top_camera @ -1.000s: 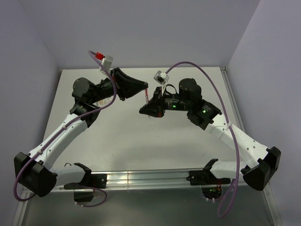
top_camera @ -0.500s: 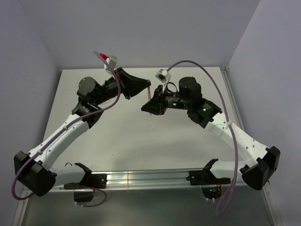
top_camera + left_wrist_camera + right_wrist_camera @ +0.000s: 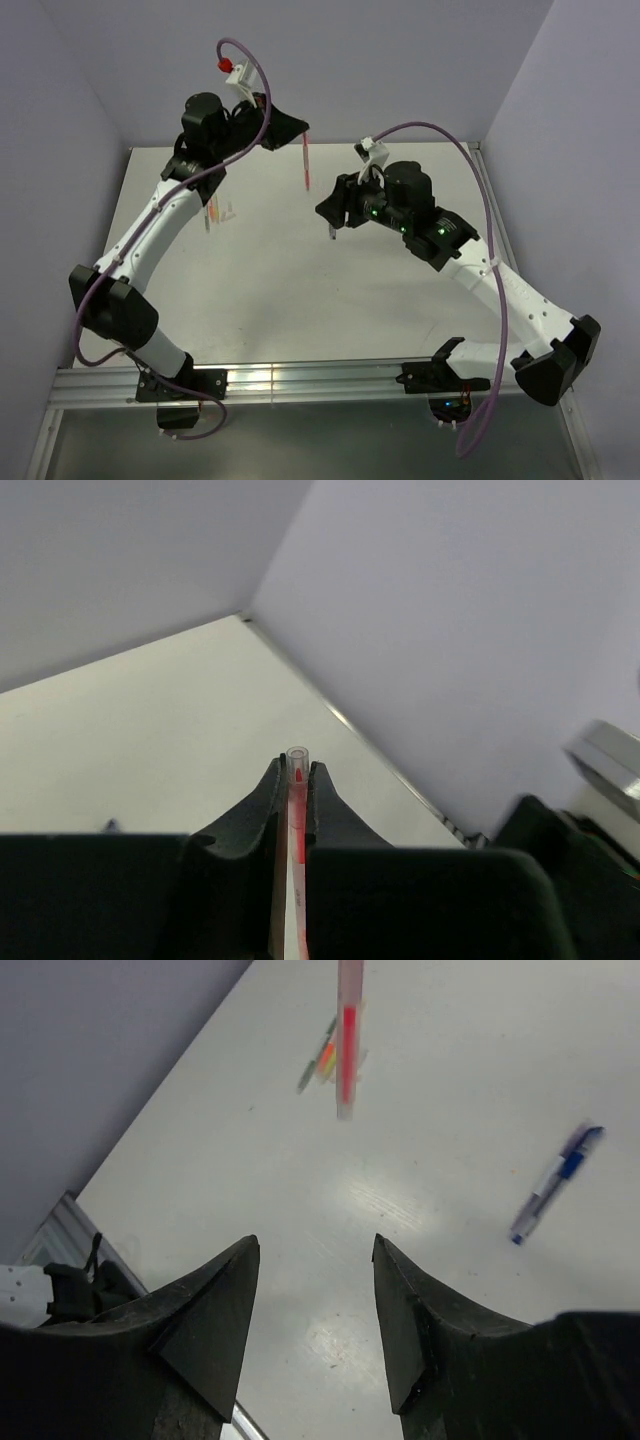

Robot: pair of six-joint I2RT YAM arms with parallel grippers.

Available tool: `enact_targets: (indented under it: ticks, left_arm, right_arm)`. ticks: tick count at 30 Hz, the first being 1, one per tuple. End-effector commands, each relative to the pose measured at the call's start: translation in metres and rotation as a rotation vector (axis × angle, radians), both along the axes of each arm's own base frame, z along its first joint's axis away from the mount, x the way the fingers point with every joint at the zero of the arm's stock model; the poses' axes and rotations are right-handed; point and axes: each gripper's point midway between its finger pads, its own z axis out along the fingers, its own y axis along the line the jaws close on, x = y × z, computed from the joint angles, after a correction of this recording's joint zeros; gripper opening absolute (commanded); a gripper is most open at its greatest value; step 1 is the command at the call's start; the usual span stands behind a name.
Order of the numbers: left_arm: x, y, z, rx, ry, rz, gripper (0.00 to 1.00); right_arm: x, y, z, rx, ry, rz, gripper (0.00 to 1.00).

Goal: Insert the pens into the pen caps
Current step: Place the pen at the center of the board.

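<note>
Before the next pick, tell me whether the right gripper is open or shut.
Open. The right gripper has its fingers spread wide apart, with nothing between them.

Left tool [image 3: 297, 767] held high, clamped tight — right tool [image 3: 312, 1252] lower, spread wide

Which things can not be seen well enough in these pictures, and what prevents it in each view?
Red pen: right wrist view, top edge cuts off its upper end; left wrist view, left end effector covers its shaft.
Pile of pens: tiny in top view, blurred in right wrist view; count unclear.
Loose caps: too small to find anywhere.
</note>
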Motion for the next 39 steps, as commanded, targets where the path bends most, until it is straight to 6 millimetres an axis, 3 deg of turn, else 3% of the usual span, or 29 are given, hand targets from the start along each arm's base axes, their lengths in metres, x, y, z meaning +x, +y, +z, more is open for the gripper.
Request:
enact_targets:
  ticks: [1,5,6,8,9,11,12,14,15,17,18,20,23,25,26,35,39]
  left_arm:
    - [0.04,0.022,-0.024,0.074,0.106,0.107,0.0]
    - [0.069,0.019,-0.08,0.14,0.251,0.157,0.0]
    - [0.076,0.017,-0.106,0.17,0.304,0.165,0.0]
    - [0.089,0.019,-0.128,0.204,0.346,0.212,0.0]
    - [0.095,0.019,-0.155,0.247,0.394,0.223,0.0]
    - [0.107,0.02,-0.174,0.281,0.417,0.279,0.0]
    - [0.112,0.016,-0.194,0.297,0.45,0.279,0.0]
    - [0.121,0.013,-0.209,0.3,0.474,0.298,0.0]
    - [0.124,0.008,-0.229,0.311,0.509,0.299,0.0]
    - [0.132,0.003,-0.24,0.319,0.527,0.313,0.0]
    - [0.135,0.0,-0.263,0.34,0.56,0.313,0.0]
    - [0.14,-0.009,-0.285,0.363,0.592,0.319,0.0]
    - [0.145,-0.022,-0.306,0.381,0.616,0.32,0.0]
    - [0.148,-0.029,-0.309,0.377,0.618,0.322,0.0]
    - [0.148,-0.028,-0.322,0.393,0.643,0.331,0.0]
    - [0.149,-0.043,-0.347,0.378,0.678,0.306,0.02]
    - [0.147,-0.047,-0.351,0.371,0.68,0.307,0.08]
  right_arm:
    - [0.008,-0.039,0.01,-0.01,-0.039,-0.203,0.57]
    - [0.013,-0.071,0.015,0.05,-0.039,-0.298,0.57]
    - [0.014,-0.075,0.016,0.062,-0.037,-0.312,0.56]
    - [0.016,-0.081,0.018,0.065,-0.04,-0.332,0.55]
    - [0.018,-0.084,0.017,0.061,-0.034,-0.347,0.55]
    - [0.02,-0.086,0.014,0.048,-0.019,-0.358,0.54]
    - [0.02,-0.086,0.013,0.047,-0.018,-0.355,0.54]
    - [0.019,-0.085,0.012,0.049,-0.016,-0.351,0.54]
    - [0.019,-0.085,0.012,0.045,-0.017,-0.351,0.54]
    - [0.019,-0.087,0.011,0.039,-0.017,-0.356,0.54]
    - [0.019,-0.087,0.009,0.034,-0.014,-0.356,0.54]
    - [0.019,-0.088,0.01,0.033,-0.015,-0.357,0.54]
    - [0.019,-0.088,0.009,0.032,-0.016,-0.357,0.55]
    - [0.019,-0.088,0.009,0.031,-0.017,-0.356,0.55]
    - [0.019,-0.088,0.009,0.032,-0.016,-0.357,0.55]
    - [0.019,-0.088,0.007,0.03,-0.015,-0.355,0.55]
    - [0.018,-0.087,0.006,0.033,-0.015,-0.349,0.55]
